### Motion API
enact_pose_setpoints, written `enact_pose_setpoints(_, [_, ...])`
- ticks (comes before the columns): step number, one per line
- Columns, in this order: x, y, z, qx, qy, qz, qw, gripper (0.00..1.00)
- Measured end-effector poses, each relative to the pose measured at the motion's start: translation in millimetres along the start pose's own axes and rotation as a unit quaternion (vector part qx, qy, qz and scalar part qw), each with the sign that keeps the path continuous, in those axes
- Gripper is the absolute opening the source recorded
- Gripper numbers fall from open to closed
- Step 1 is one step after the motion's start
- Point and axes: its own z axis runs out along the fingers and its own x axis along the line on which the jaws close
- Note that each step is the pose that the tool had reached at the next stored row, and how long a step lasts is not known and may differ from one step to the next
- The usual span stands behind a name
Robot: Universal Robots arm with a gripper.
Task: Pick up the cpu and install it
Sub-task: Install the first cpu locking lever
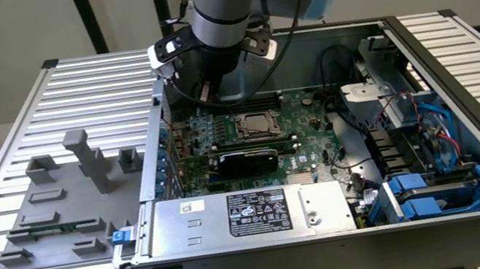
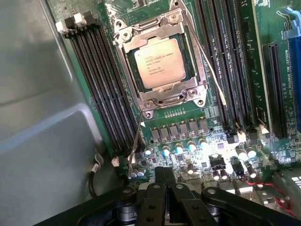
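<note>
On the exterior view's left, a grey fixture (image 1: 65, 202) rests on the slatted table (image 1: 463, 58), with a green memory stick (image 1: 57, 229) lying in it. Just beside it stands the open computer case (image 1: 340, 250), and the arm (image 1: 227, 3) reaches down over the motherboard (image 1: 299, 103). The cpu (image 2: 159, 62) lies flat in the metal-framed socket (image 2: 171, 96), silvery top up. The gripper (image 2: 165, 174) hovers near it, fingers pressed together and empty. Blue drive bays (image 1: 424, 194) fill the case's right end.
</note>
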Motion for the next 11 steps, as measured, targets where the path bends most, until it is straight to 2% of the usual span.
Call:
enact_pose_setpoints(5, [-4.0, -0.9, -0.9, 0.0041, 0.0145, 0.002, 0.9999, 0.11])
enact_pose_setpoints(8, [-8.1, -0.3, -2.1, 0.0077, 0.0244, 0.0, 0.9997, 0.11])
enact_pose_setpoints(10, [-9.5, 0.1, -2.4, 0.0099, 0.0319, 0.0, 0.9994, 0.11])
enact_pose_setpoints(11, [-9.7, 0.1, -2.5, 0.0113, 0.0406, 0.004, 0.9991, 0.11])
